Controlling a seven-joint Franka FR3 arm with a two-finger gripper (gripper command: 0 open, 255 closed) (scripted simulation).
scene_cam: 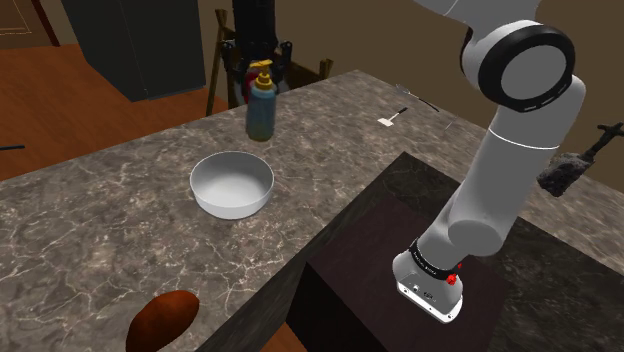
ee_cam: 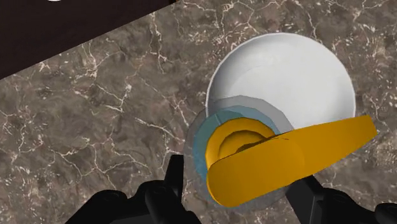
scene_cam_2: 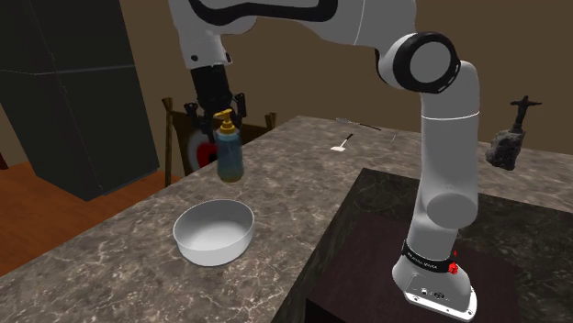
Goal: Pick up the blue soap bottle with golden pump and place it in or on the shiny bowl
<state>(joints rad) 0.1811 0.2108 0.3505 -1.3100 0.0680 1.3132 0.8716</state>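
A blue soap bottle [scene_cam: 262,112] [scene_cam_2: 229,154] with a golden pump [ee_cam: 280,159] is upright just beyond the white bowl [scene_cam: 232,184] [scene_cam_2: 215,231] [ee_cam: 286,76]. My gripper [scene_cam: 259,72] [scene_cam_2: 220,112] [ee_cam: 238,188] comes down from above and is open around the bottle's pump head. In the wrist view the black fingers [ee_cam: 172,188] are open on both sides of the bottle, and its body overlaps the bowl's near rim. The bottle's base is near the marble counter [scene_cam: 120,220]; contact with the counter cannot be told.
A brown rounded object [scene_cam: 160,320] lies at the counter's near edge. A small white utensil [scene_cam: 390,118] [scene_cam_2: 342,142] and a dark figurine [scene_cam: 572,168] [scene_cam_2: 510,139] sit farther along. The dark stand [scene_cam: 390,270] borders the counter. A chair [scene_cam_2: 179,128] stands behind the bottle.
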